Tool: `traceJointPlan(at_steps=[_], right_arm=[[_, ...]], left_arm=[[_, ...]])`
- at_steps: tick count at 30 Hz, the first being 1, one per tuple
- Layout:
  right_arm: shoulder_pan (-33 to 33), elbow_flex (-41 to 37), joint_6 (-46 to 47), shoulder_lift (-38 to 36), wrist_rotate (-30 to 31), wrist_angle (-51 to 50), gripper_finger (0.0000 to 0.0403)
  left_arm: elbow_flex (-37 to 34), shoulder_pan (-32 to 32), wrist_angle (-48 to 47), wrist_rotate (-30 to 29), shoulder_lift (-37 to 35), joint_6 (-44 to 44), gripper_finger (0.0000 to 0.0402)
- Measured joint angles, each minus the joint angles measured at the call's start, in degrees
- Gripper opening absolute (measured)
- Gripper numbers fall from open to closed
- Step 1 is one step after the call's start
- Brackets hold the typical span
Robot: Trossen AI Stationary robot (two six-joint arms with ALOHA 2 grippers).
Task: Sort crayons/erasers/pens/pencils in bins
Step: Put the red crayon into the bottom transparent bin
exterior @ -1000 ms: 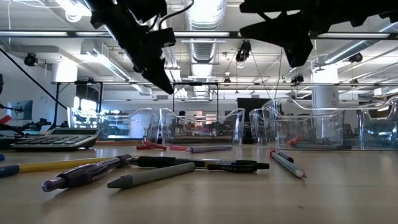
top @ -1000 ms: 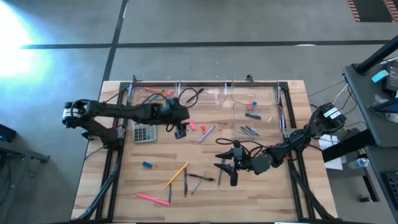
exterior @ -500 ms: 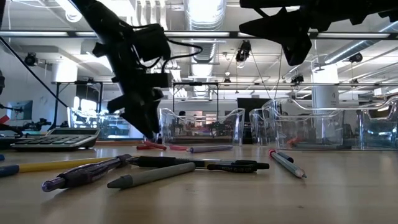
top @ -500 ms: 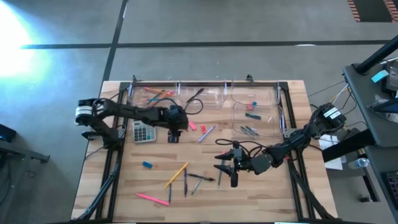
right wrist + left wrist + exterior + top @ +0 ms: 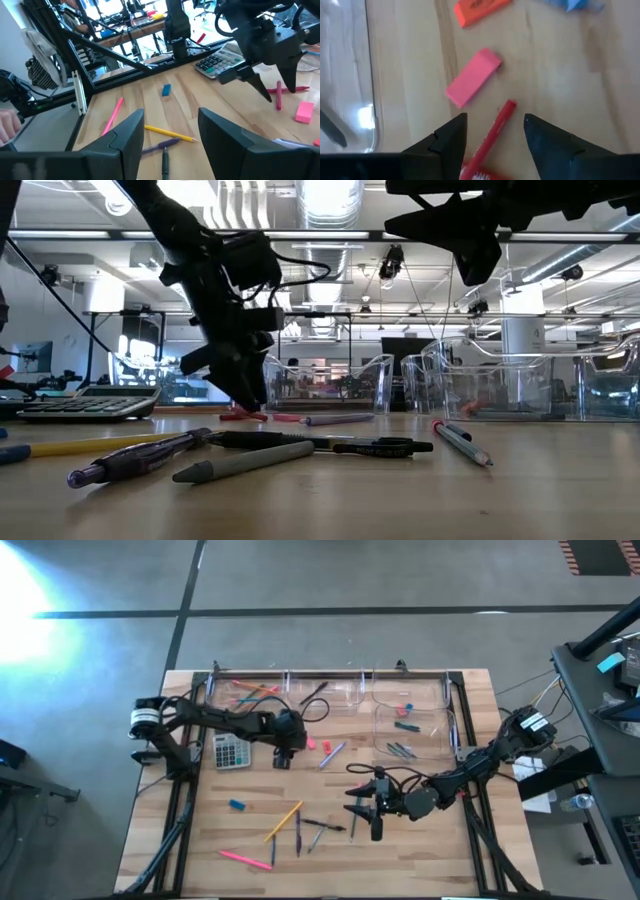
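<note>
Left gripper (image 5: 492, 130) low over table (image 5: 420, 840), fingers spread either side of red stick (image 5: 492, 134), not gripping. Pink eraser (image 5: 473, 77) near. Right gripper (image 5: 170, 132) open, empty.

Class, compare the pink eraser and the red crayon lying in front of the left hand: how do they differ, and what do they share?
The pink eraser is a short, thick block; the red crayon is a long, slim stick. The eraser lies clear ahead of the left hand; the crayon reaches in between its open fingers. Both lie flat on the table, slanted the same way.
</note>
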Motion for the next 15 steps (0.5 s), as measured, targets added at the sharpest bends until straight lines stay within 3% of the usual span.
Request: traceJointPlan(at_steps=[15], right_arm=[[0.0, 0.0, 0.2, 0.0, 0.0, -0.6, 0.0176]], left_arm=[[1.2, 2.5, 0.1, 3.4, 4.7, 1.4, 0.0138]])
